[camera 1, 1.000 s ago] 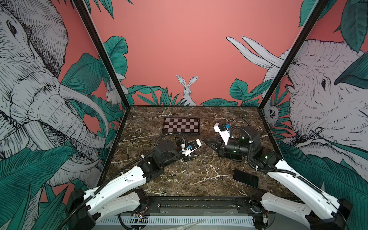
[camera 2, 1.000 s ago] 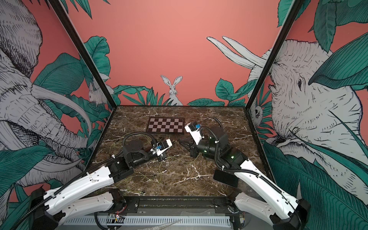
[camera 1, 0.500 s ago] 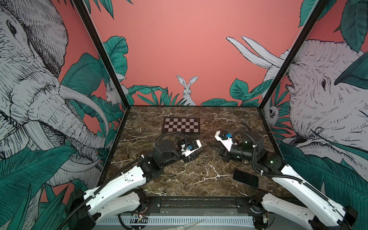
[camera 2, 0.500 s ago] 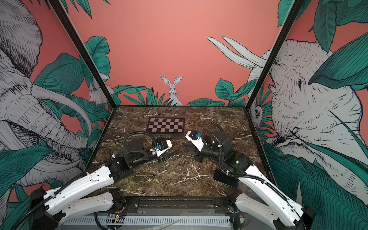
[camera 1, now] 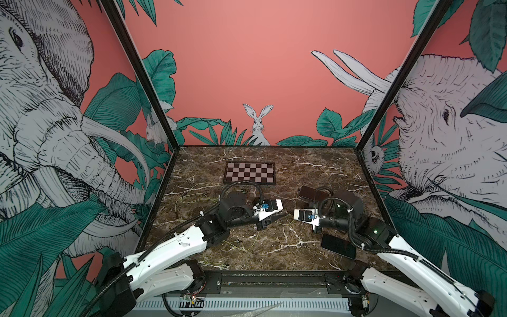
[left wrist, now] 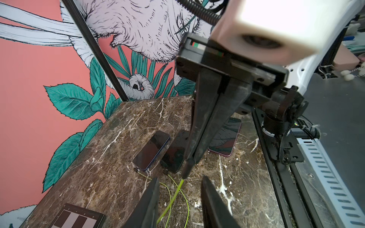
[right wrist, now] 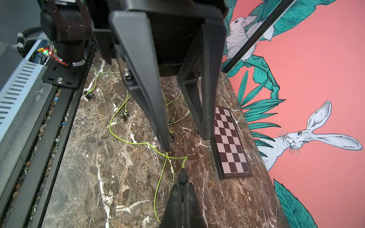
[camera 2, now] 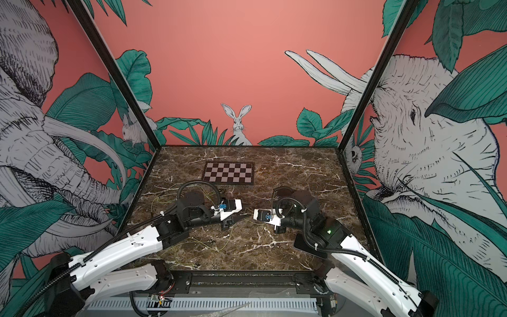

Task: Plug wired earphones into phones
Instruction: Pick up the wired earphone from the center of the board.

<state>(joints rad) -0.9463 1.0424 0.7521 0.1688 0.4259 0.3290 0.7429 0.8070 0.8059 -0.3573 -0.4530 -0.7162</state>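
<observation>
Three black phones lie side by side in the left wrist view: one (left wrist: 152, 151), one (left wrist: 174, 156) and one (left wrist: 225, 138). Yellow-green earphone cords are plugged into the first two (left wrist: 138, 170). My right gripper (right wrist: 182, 184) is shut on a small dark plug (right wrist: 182, 175) of the wired earphones; its cord (right wrist: 158, 189) trails down to the marble. My left gripper (left wrist: 180, 178) faces it tip to tip, open, with that cord (left wrist: 171, 199) running loose between its fingers. In both top views the grippers meet at mid-table (camera 1: 277, 218) (camera 2: 241, 218), and a phone (camera 1: 338, 245) (camera 2: 304, 244) lies by the right arm.
A checkerboard plate (camera 1: 249, 173) (camera 2: 228, 173) lies toward the back wall. Loose cords and dark earbuds (right wrist: 125, 114) (right wrist: 89, 95) are strewn over the marble on the left arm's side. Painted walls close three sides, and a black rail (camera 1: 274, 277) runs along the front edge.
My left gripper has gone from shut to open. The right arm pulled back toward the front edge and came lower, then turned to face the left gripper.
</observation>
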